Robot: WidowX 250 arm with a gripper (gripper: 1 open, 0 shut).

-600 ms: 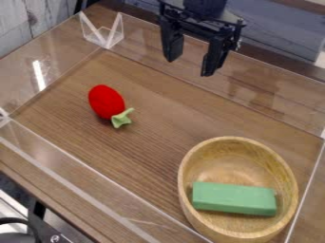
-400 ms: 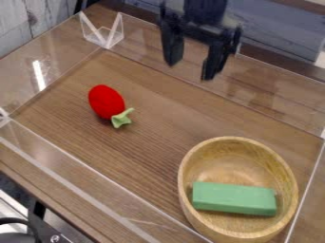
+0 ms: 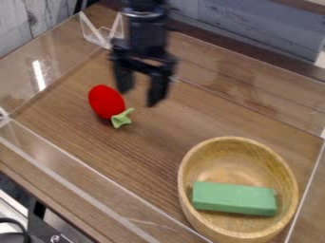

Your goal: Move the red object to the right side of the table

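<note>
The red object [image 3: 106,100], a small strawberry-like toy with a light green stem [image 3: 122,119], lies on the left half of the wood-grain table [image 3: 191,114]. My black gripper [image 3: 139,86] hangs open, pointing down, just right of and slightly behind the toy. One fingertip [image 3: 118,84] stands close above the toy's upper edge, the other [image 3: 159,92] further right. Nothing is between the fingers.
A round light wooden bowl [image 3: 286,161] sits at the front right with a green rectangular block [image 3: 234,198] inside it. Low clear acrylic walls [image 3: 51,152] edge the table. A clear angled stand [image 3: 99,32] sits at the back left corner.
The gripper has swung from the back of the table, above its middle, leftward and down toward the red toy, staying open. The toy, bowl and block have not moved.
</note>
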